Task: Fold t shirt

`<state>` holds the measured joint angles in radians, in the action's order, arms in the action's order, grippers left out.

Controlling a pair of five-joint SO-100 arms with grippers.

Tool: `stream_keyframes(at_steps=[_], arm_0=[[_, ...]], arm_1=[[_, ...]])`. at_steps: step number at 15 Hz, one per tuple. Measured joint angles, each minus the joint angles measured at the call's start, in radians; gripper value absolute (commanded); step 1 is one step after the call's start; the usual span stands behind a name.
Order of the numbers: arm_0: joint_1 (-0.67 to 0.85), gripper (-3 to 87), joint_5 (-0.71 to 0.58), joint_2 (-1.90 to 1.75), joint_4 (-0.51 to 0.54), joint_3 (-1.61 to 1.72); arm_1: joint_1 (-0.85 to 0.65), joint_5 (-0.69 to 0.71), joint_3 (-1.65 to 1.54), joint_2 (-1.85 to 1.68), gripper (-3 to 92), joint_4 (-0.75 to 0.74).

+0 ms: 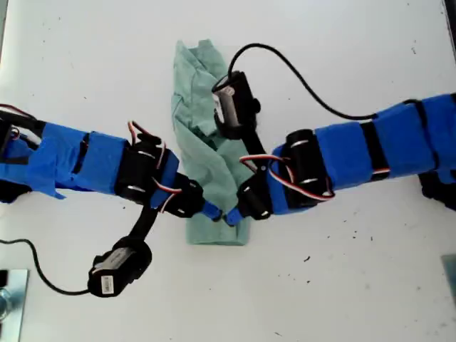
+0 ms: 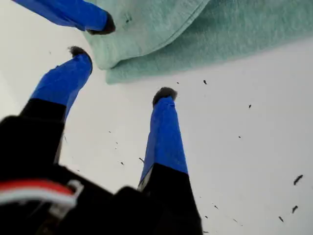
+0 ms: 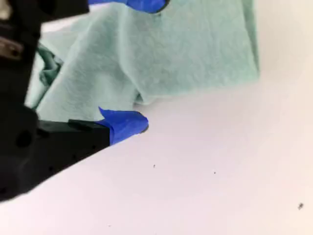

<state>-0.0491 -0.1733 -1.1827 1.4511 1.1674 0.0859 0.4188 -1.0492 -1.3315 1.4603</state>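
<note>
Exterior view | t shirt [image 1: 205, 165] part-hidden | my first tool [image 2: 121, 73] wide | my second tool [image 3: 143, 64] unclear

Bright, even overhead light in all three views. The white counter [image 1: 342, 285] is close to blown out in the exterior view, with almost no surface texture showing. Shadows are soft and short, tucked right under the arms and cable. No hard glare spots. Exterior view is slightly soft overall, low resolution. First wrist view: near black housing is out of focus, blue fingertips [image 2: 165, 98] and counter specks reasonably sharp. Second wrist view is hazy and washed out; the near black body is blurred, t shirt [image 3: 161, 58] weave barely resolved.
</note>
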Motion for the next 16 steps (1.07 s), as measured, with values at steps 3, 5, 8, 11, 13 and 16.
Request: stream_keyframes(at_steps=[3,5,8,11,13,16], arm_0=[[0.002,23.6,0.002,0.118,-0.072,-0.034],[0.0,3.5,0.002,0.161,-0.092,-0.067],[-0.015,-0.2,0.0,0.173,-0.141,-0.095],[-0.015,-0.2,-0.02,0.179,-0.158,-0.138],[-0.028,-0.2,-0.048,0.178,-0.161,-0.184],[-0.089,-0.2,-0.121,0.077,-0.225,-0.184]], arm_1=[[0.021,-0.048,0.005,0.141,26.2,-0.06],[0.029,-0.077,0.032,0.207,20.3,-0.086],[0.038,-0.118,0.106,0.282,2.5,-0.118],[0.049,-0.11,0.147,0.278,2.6,-0.103],[0.063,-0.061,0.135,0.21,2.6,-0.072],[0.135,0.04,0.133,-0.002,2.6,-0.098]])
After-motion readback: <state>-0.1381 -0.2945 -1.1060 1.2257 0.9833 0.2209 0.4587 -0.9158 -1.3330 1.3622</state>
